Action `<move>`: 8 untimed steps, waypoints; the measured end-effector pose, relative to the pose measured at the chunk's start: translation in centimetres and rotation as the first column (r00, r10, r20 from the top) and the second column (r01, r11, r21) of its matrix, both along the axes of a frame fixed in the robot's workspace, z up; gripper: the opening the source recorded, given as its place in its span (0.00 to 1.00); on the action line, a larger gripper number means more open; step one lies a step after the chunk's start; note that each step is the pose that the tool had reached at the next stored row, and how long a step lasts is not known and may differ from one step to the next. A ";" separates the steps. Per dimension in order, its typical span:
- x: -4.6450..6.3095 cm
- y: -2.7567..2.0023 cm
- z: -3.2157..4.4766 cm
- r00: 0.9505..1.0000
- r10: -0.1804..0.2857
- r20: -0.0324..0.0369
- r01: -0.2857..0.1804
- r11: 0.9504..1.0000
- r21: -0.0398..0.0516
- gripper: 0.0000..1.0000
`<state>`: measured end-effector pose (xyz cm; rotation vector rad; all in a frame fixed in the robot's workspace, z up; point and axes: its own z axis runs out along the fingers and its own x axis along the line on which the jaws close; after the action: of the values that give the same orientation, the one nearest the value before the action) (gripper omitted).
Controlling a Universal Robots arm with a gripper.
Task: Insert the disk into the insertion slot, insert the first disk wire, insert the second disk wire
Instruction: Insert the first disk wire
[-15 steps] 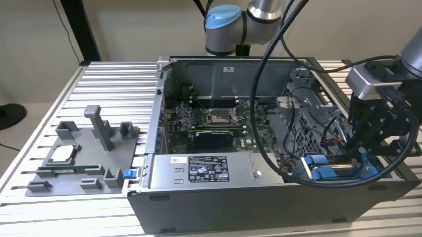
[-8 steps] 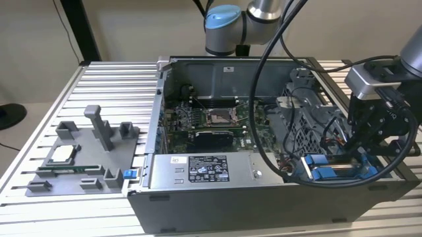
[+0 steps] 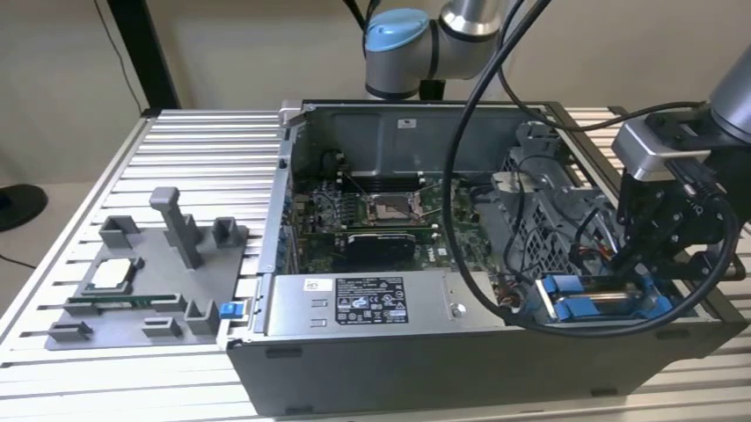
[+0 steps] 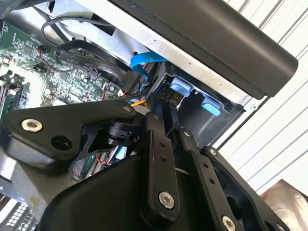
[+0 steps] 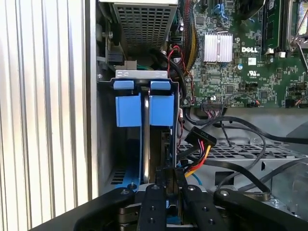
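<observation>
**Exterior view.** The open computer case (image 3: 411, 264) lies on the ribbed table (image 3: 188, 141). The insertion slot (image 3: 561, 285) sits in the case corner nearest the camera, at the exterior view's right. It is just beside the grey power supply (image 3: 369, 303). The disk (image 3: 608, 299) lies inside the slot, with silver metal showing between blue plastic parts. The gripper (image 3: 643, 286) reaches down to the end of the disk that faces the exterior view's right.

**Second wrist view.** The gripper (image 4: 166, 108) points into the slot (image 4: 226, 120), whose blue clips stand against its far wall. The fingers (image 4: 155, 139) are drawn together. Nothing can be made out between them.

**First wrist view.** The gripper (image 5: 171, 173) stands at the near end of the slot (image 5: 103, 144), in line with the bright metal edge of the disk (image 5: 146, 139). That edge runs between two blue tabs. A loose connector (image 5: 199, 139) with yellow, red and black leads lies just beside the slot and is not plugged in. Black cables (image 5: 240, 163) cross the perforated plate near it.

**Step in hand (judged).** This is the seating of the disk, and neither wire appears to be fitted.

1. Keep the push parallel to the blue rails, because a skewed disk will bind against the slot walls.
2. Apply force at the middle of the disk's end, not at one corner.
3. Keep the loose connector and its leads clear of the slot mouth, because a trapped lead stops the disk short.
4. Treat the disk as seated only when both blue tabs sit level with each other.
</observation>
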<state>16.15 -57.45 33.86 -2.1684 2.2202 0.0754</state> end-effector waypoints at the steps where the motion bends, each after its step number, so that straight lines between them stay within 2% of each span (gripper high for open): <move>1: 0.0 0.00 -0.08 1.000 0.000 0.000 0.000 1.000 0.000 0.00; 8: 0.0 0.00 -0.33 1.000 0.000 0.000 0.000 1.000 -0.001 0.00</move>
<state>16.14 -57.45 33.53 -2.1689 2.2208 0.0743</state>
